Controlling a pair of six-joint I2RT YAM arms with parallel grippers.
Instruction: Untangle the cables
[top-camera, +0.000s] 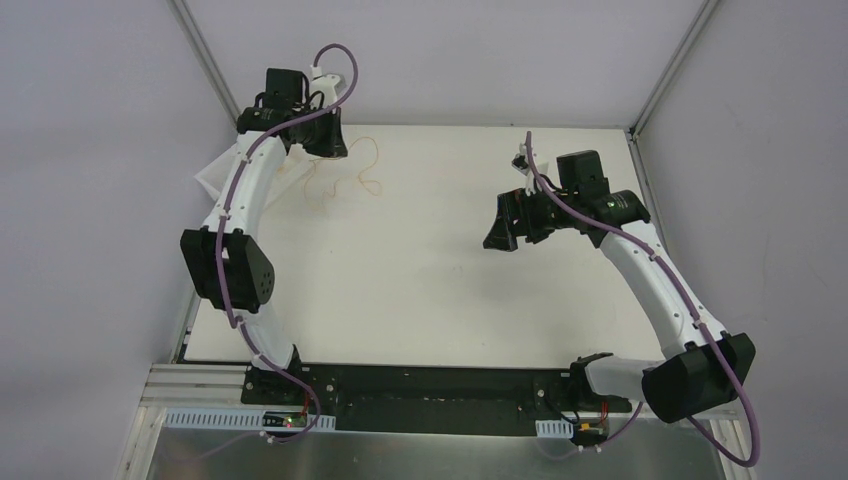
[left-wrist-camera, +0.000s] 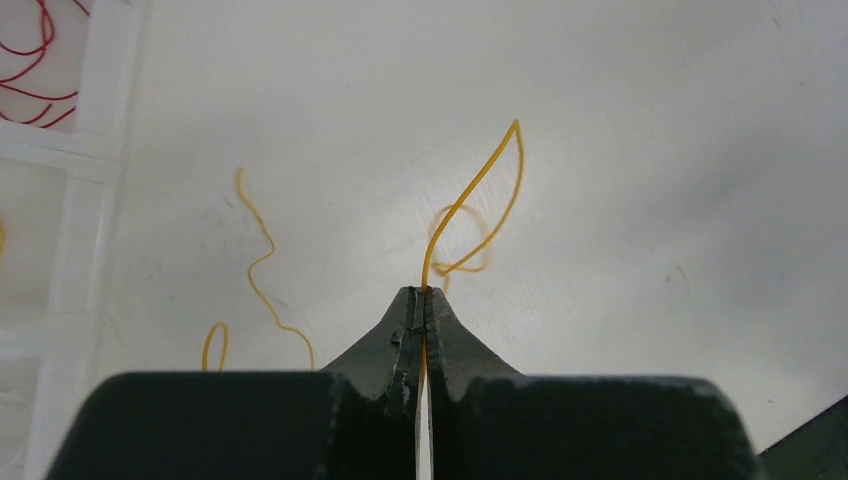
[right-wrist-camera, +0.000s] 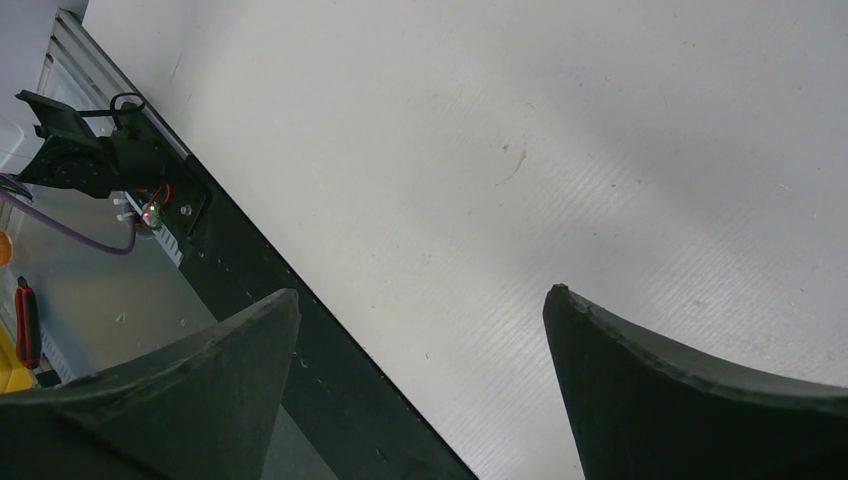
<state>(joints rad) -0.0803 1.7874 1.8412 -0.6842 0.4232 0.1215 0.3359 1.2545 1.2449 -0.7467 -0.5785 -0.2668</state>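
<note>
My left gripper (left-wrist-camera: 424, 292) is shut on a thin yellow cable (left-wrist-camera: 478, 185) that rises from its tips and loops over the white table. A second yellow strand (left-wrist-camera: 262, 262) snakes across the table to the left. Red cables (left-wrist-camera: 35, 60) lie in a white tray at the far left. From above, the left gripper (top-camera: 322, 140) sits at the back left, with pale yellow cable loops (top-camera: 350, 175) beside it. My right gripper (right-wrist-camera: 420, 295) hangs open over bare table, nothing between its fingers; from above the right gripper (top-camera: 497, 225) is right of centre.
A white compartment tray (left-wrist-camera: 85, 170) lies at the table's left edge. The black mounting rail (right-wrist-camera: 300, 330) and a metal ledge with small tools run along the near edge. Grey walls enclose the back and sides.
</note>
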